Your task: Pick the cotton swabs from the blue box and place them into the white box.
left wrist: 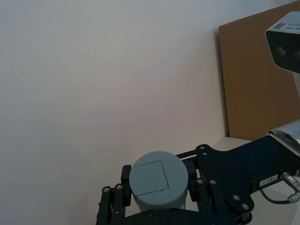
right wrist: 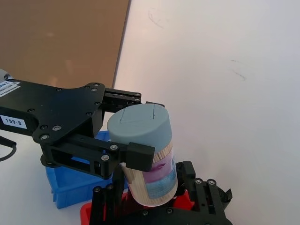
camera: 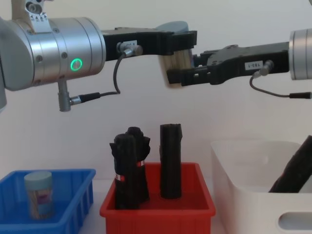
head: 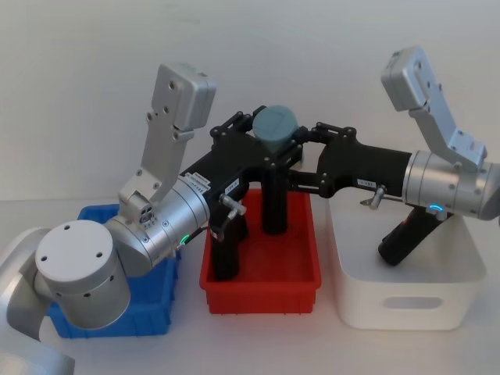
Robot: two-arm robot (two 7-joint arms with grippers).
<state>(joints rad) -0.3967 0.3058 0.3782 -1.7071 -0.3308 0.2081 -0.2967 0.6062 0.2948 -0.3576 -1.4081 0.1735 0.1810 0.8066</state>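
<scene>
Above the red bin (head: pixel 262 273), left gripper clenched one tub of cotton swabs (head: pixel 277 129) as right gripper closed on it: left gripper (head: pixel 258 144) should release only once right gripper (head: pixel 305 152) held firmly.

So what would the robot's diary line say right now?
step: handover in air above red bin | cotton swabs tub gripped by left hand, right hand closing on it | another tub in blue box | white box: no tub

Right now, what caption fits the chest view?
The left gripper holds a cotton swab tub above the red bin while the right closes on it.
</scene>
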